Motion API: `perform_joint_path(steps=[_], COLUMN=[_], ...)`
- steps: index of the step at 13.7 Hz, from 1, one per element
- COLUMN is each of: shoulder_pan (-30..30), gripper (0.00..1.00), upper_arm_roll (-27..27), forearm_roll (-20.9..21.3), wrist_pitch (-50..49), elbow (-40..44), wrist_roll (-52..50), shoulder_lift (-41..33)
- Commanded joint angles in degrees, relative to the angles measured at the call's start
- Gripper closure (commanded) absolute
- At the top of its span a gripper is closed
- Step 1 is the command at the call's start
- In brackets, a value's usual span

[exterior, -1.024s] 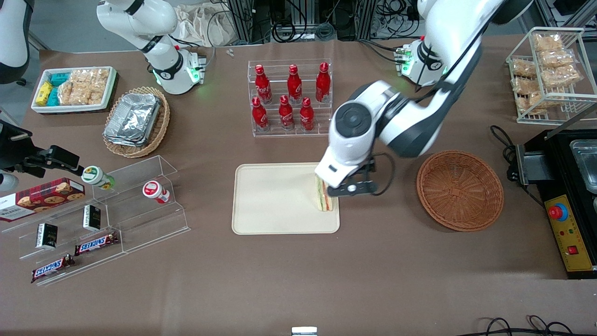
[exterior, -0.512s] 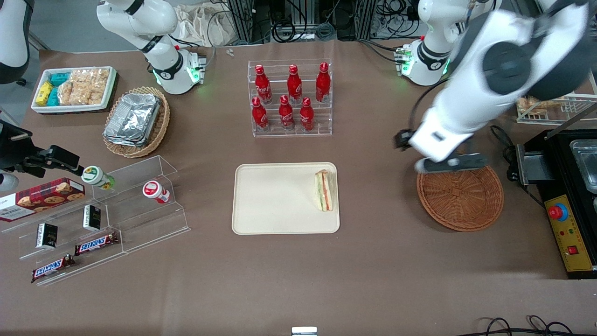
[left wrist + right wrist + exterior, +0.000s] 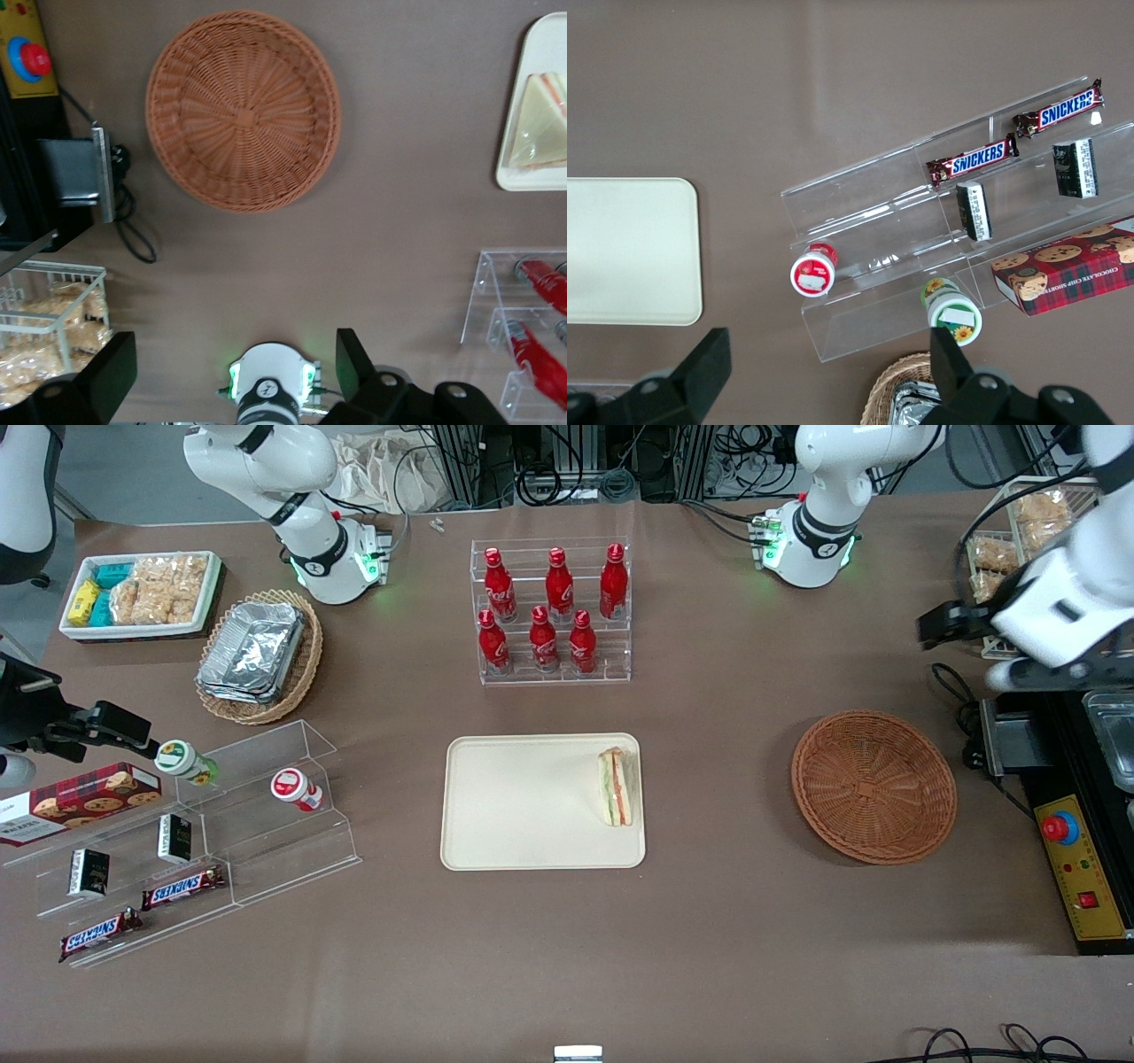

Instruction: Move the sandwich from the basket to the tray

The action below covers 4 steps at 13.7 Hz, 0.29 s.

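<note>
The sandwich (image 3: 617,786), a wrapped white-bread wedge with green and orange-red filling, lies on the cream tray (image 3: 523,815), at the tray's edge nearest the basket. The round reddish-brown wicker basket (image 3: 873,784) has nothing in it. My left gripper (image 3: 1054,676) is open and empty, raised high toward the working arm's end of the table, above the black appliance and farther from the front camera than the basket. The left wrist view shows the basket (image 3: 244,111), the tray (image 3: 540,44), the sandwich (image 3: 540,124) and the gripper (image 3: 232,372) with its fingers (image 3: 353,361) wide apart.
A clear rack of red bottles (image 3: 551,615) stands farther from the camera than the tray. A wire rack of bagged snacks (image 3: 1036,558) and a black appliance with a red button (image 3: 1060,828) are by the gripper. Acrylic shelves (image 3: 195,833), a foil-container basket (image 3: 259,654) and a white bin (image 3: 142,593) lie toward the parked arm's end.
The gripper rose and swung away over the basket to the working arm's end of the table. The sandwich stays on the tray.
</note>
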Motion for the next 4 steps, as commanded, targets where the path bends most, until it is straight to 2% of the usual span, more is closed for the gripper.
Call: perform_joint_path(steps=[1, 4], shoulder_pan=[-7.6, -10.9], gripper=[0.00, 0.00], upper_arm_roll=[9.5, 12.3], forearm_roll=[-1.0, -1.3], wrist_pitch=[0.2, 0.1], elbow=[-4.2, -1.7], wrist_roll=[4.0, 3.7], shoulder_lift=[-4.0, -1.7])
